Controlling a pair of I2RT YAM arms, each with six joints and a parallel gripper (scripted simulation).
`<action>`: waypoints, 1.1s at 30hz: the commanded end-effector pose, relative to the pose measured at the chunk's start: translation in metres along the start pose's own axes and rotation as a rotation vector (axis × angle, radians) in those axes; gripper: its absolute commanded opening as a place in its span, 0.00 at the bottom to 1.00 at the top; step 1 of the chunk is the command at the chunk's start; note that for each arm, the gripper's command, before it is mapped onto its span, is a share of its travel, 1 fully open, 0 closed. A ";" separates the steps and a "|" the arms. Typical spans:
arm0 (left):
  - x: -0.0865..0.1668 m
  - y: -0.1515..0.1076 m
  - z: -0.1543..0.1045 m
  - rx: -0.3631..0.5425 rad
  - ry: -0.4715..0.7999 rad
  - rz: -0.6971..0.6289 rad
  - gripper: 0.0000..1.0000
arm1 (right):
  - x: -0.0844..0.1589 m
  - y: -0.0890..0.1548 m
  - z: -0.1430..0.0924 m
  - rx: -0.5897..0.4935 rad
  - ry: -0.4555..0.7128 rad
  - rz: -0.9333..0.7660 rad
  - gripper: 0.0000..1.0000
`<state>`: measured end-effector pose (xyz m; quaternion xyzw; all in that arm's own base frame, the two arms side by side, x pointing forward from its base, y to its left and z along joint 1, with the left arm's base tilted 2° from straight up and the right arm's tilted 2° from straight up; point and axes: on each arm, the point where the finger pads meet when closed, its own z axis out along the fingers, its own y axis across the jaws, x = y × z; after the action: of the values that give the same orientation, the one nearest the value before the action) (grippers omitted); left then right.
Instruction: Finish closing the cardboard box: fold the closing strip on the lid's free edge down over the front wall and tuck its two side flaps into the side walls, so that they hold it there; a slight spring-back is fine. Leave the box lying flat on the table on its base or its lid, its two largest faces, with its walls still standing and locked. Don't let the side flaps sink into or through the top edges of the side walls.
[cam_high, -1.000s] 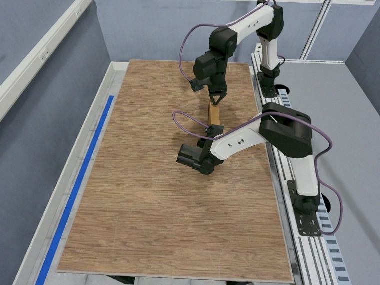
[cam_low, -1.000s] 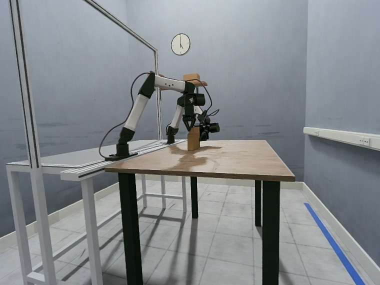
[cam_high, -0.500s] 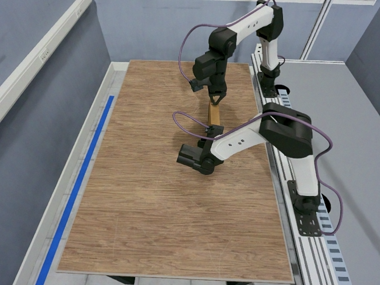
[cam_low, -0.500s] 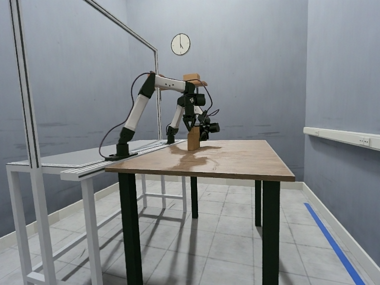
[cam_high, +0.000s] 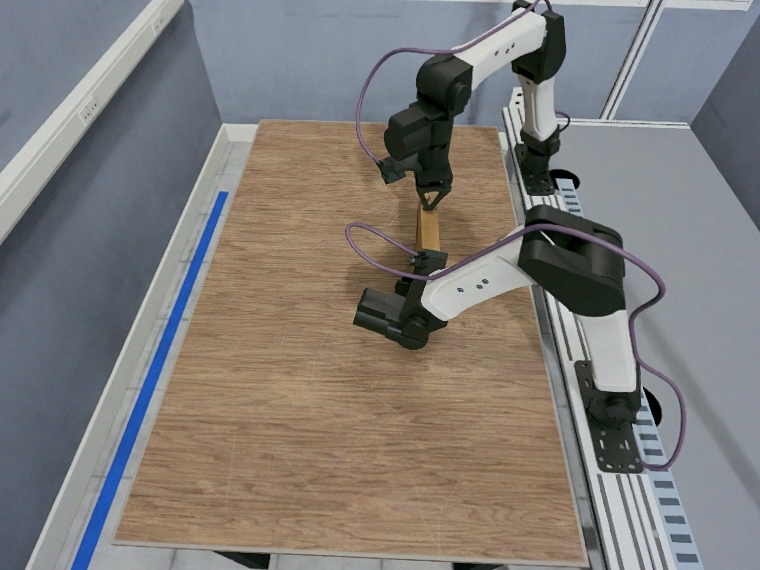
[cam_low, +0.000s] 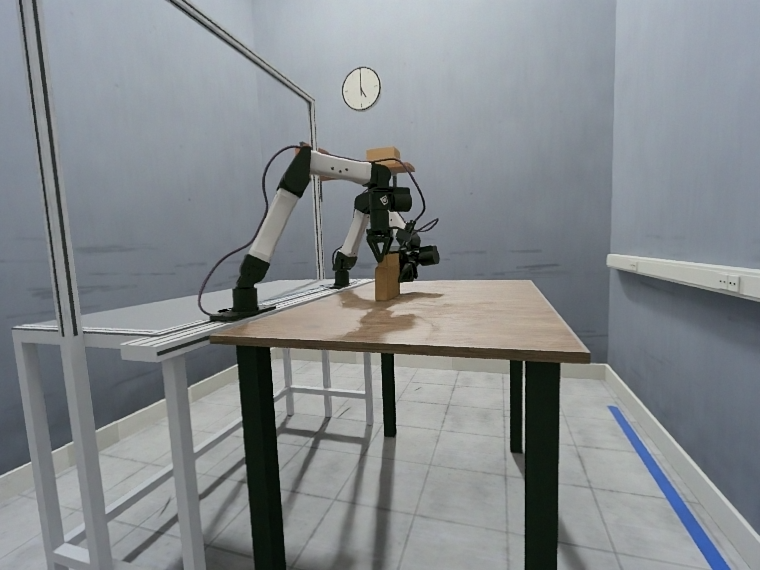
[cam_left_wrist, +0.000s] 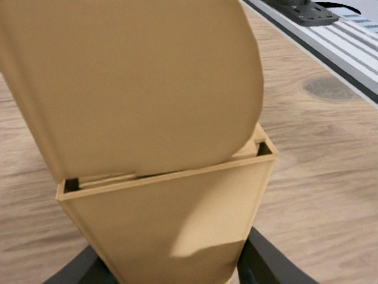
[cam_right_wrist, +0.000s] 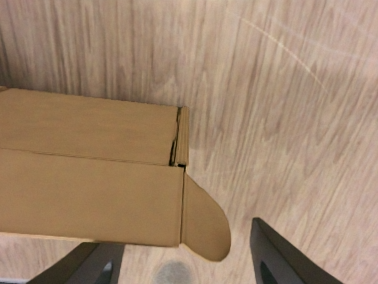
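The cardboard box (cam_high: 427, 231) (cam_low: 386, 281) (cam_right_wrist: 90, 125) stands upright on a narrow long face, between the arms. In the right wrist view the closing strip (cam_right_wrist: 90, 197) runs along the top beside the other long face, with its side flap (cam_right_wrist: 207, 220) sticking out past the end. The other side flap (cam_left_wrist: 140, 85) rises above the near side wall (cam_left_wrist: 165, 215), which has dark slots at its corners. My left gripper (cam_left_wrist: 181, 231) is shut on the box across its thickness at that end. My right gripper (cam_high: 429, 204) (cam_low: 381, 259) (cam_right_wrist: 187, 229) is open above the far end, fingers apart around the flap.
The wooden table (cam_high: 343, 429) (cam_low: 478, 325) carries the box. The metal mounting rail (cam_high: 567, 331) runs along one long side, bearing both arm bases. The left arm hides part of the box in the top view. A shelf with another box (cam_low: 383, 154) shows in the background.
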<state>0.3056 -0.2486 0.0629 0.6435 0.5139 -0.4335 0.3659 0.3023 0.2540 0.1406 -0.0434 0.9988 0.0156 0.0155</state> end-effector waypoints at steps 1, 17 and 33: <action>-0.015 -0.001 -0.002 -0.008 -0.004 0.052 0.45 | 0.004 -0.005 0.010 0.022 0.041 0.000 0.54; -0.015 -0.001 -0.002 -0.008 -0.004 0.052 0.45 | -0.004 -0.001 0.002 0.003 0.014 -0.001 0.54; -0.015 -0.001 -0.002 -0.008 -0.004 0.052 0.45 | -0.005 -0.003 0.003 0.006 0.019 0.001 0.54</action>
<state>0.3056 -0.2486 0.0629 0.6435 0.5139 -0.4335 0.3659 0.3057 0.2531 0.1401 -0.0437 0.9988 0.0146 0.0144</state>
